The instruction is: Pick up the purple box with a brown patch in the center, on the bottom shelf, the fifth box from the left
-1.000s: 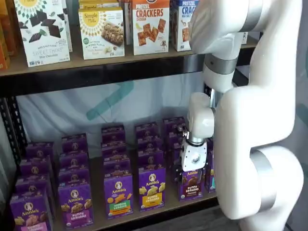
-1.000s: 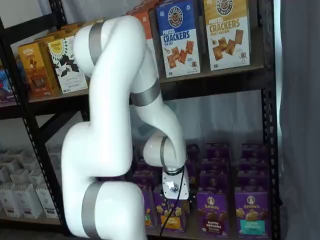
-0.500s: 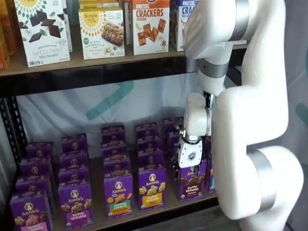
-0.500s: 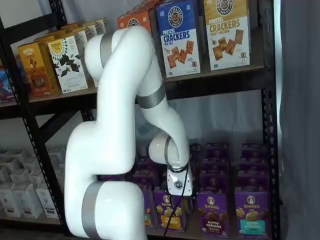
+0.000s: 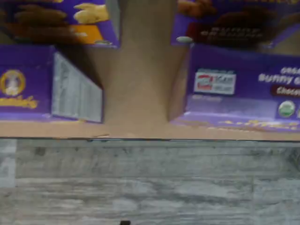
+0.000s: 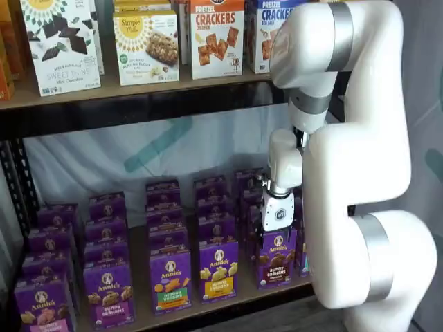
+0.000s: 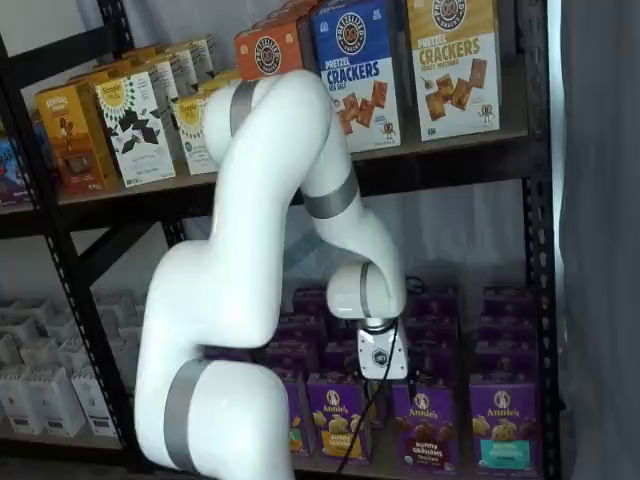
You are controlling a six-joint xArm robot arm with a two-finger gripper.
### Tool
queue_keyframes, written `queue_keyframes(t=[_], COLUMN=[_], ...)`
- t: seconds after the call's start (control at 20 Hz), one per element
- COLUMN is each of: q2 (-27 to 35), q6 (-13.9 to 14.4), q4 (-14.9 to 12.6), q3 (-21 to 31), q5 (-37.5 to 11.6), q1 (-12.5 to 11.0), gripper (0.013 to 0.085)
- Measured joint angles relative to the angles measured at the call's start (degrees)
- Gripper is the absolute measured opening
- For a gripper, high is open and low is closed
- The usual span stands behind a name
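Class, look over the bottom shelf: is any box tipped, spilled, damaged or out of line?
Nothing stands out. The Annie's boxes on the bottom shelf stand upright in tidy rows, the purple box included.

The gripper (image 6: 275, 231) fingers are too dark to tell apart against the purple box (image 6: 275, 259).

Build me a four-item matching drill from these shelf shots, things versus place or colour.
Things:
1. purple box
2. hand
3. Cheddar Crackers box
4. Sweet Thins box

Place or colour:
A. white carton, upper level
B. hangs just over the front row
C. front row of the bottom shelf, brown band
D. orange carton, upper level

Pairs: 1-C, 2-B, 3-D, 4-A
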Motion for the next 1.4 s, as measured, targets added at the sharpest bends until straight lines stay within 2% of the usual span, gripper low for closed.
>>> queue_keyframes(t=[0.25,0.55,0.8,1.0,1.4], q2=[2.81,5.27,6.42,7.02,7.28], q6=[0.11,1.92,1.41,2.68,1.59], q4=[-1.54,-4.61,-4.62,-6.47,-5.74], q3=[-3.73,-7.45,-9.51,-10.2,-10.04], q5=[0.53,0.66,0.88,0.47,-0.87], q1=[-1.31,-2.46,-2.98,-3.51,-3.96], gripper=[0.085,0.085,0.085,0.085,0.085])
